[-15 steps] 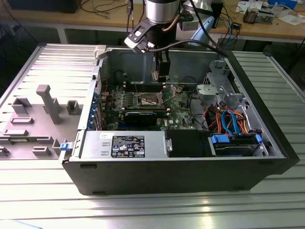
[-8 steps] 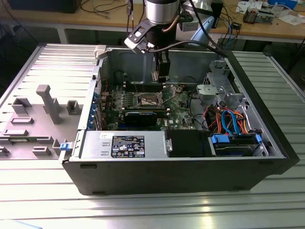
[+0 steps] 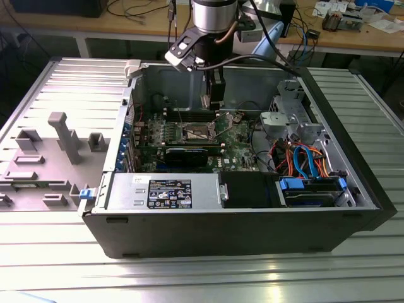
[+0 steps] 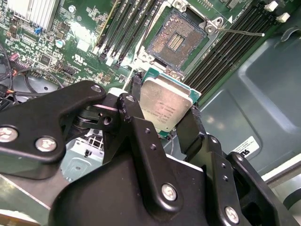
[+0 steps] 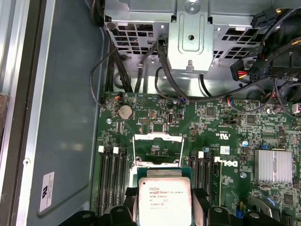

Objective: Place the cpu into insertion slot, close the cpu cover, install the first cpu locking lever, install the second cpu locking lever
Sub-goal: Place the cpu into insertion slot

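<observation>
One cpu (image 4: 165, 107) held over the empty insertion slot (image 4: 178, 40).
The gripper (image 4: 164, 96) is clamped on two opposite edges of the cpu, I think to keep it flat and its underside untouched; the cpu cover (image 5: 158, 137) stands open at the slot. Dark print marks its top; a white sticker (image 5: 46, 190) sits on the case wall (image 5: 66, 117).

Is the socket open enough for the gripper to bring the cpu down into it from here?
Probably yes: the gripper holds the cpu, and the socket lies bare, with nothing between them.
</observation>
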{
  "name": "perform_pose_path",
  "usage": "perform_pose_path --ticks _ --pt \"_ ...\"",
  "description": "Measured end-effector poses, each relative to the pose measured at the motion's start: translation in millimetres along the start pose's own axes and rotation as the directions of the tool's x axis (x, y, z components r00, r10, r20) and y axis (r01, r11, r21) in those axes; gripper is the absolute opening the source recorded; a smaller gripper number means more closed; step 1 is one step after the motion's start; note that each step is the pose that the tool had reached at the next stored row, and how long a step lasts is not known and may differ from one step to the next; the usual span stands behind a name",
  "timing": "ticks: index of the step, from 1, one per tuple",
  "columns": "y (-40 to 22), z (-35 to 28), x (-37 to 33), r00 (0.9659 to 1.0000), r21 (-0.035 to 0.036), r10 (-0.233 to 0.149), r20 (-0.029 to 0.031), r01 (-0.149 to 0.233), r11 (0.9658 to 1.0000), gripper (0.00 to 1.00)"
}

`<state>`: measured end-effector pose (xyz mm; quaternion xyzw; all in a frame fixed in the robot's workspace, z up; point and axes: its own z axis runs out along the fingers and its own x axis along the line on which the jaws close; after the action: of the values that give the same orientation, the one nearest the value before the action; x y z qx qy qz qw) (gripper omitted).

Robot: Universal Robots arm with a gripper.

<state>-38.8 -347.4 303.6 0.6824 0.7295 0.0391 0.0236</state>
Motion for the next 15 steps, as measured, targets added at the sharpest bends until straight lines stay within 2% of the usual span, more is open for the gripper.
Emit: perform_pose_path --ticks 15 --pt "-0.3 2.7 0.0 1.0000 0.0000 0.000 0.0000 0.000 1.0000 0.55"
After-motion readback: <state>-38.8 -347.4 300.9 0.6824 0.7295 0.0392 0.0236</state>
